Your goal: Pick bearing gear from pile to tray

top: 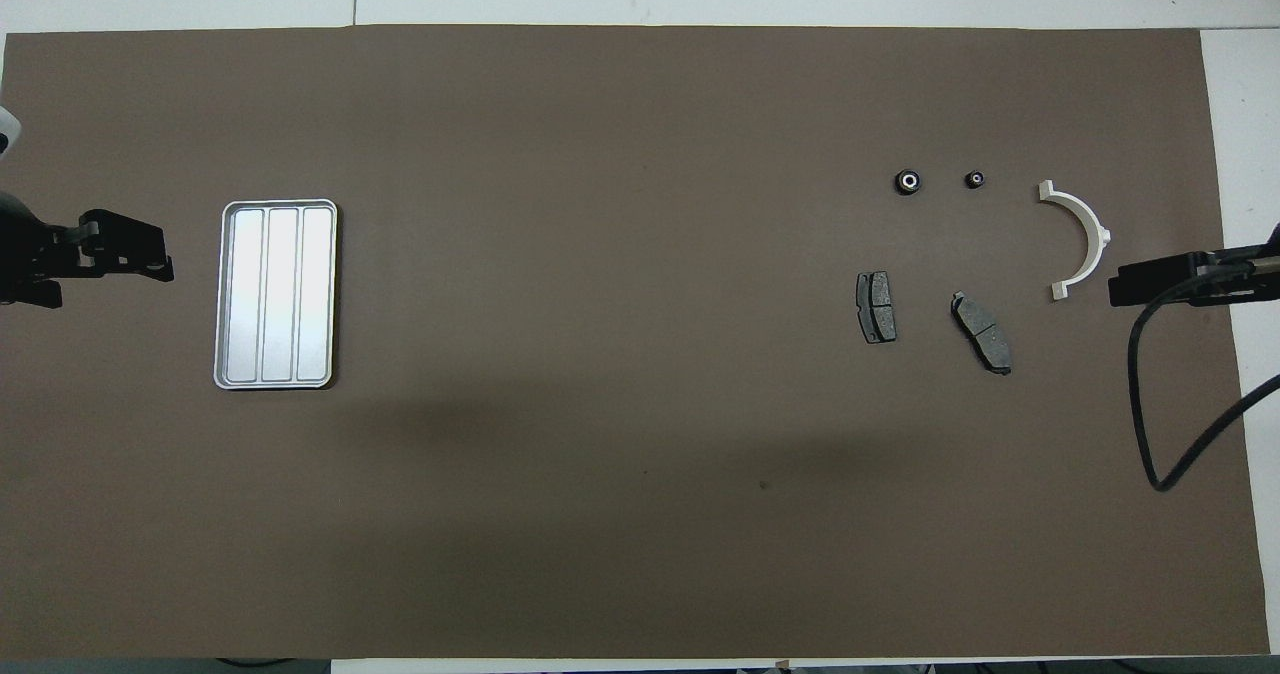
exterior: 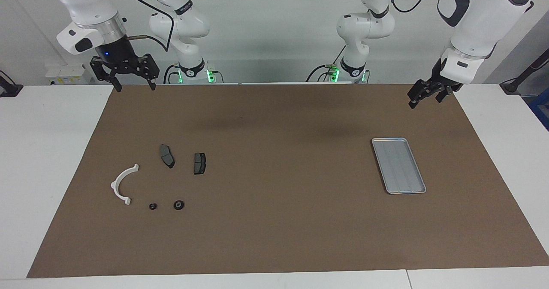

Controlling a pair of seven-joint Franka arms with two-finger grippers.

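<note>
The pile lies at the right arm's end of the brown mat: a white half-ring bracket, two dark grey brake pads, and two small black round pieces. The larger round piece has a pale centre. The smaller one lies beside it. The silvery tray lies empty at the left arm's end. My right gripper is open and raised over the mat's end near the white bracket. My left gripper is open, raised over the mat's end near the tray.
The brown mat covers most of the white table. A black cable hangs from the right arm over the mat's end.
</note>
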